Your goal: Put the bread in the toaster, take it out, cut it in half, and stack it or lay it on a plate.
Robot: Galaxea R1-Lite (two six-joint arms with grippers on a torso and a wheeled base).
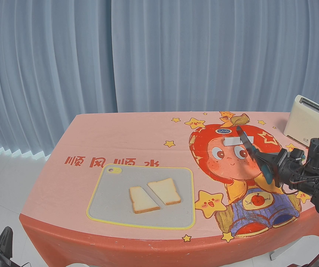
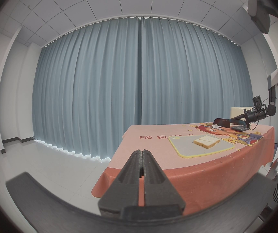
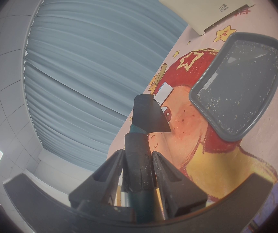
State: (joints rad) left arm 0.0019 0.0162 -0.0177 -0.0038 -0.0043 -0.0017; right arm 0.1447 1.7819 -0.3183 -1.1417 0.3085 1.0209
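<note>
Bread point(image 1: 155, 195), already halved, lies on the cutting board point(image 1: 107, 201) toward the robot's left, while the right gripper point(image 3: 138, 160), clamped on the knife point(image 3: 148, 114), holds its blade raised near the plate point(image 3: 239, 84), presumably clear of the slices; the left gripper point(image 2: 141, 175), pressed together and empty, hangs off-table.

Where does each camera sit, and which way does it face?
Head view: up high, looking down on the table, cutting board and bread halves; right gripper holds the knife.
Left wrist view: low beside the table, facing it and the curtain; shut left gripper close up.
Right wrist view: over the table, looking along its gripped knife past the tray to the toaster.
Shared: the knife shows in all three.
</note>
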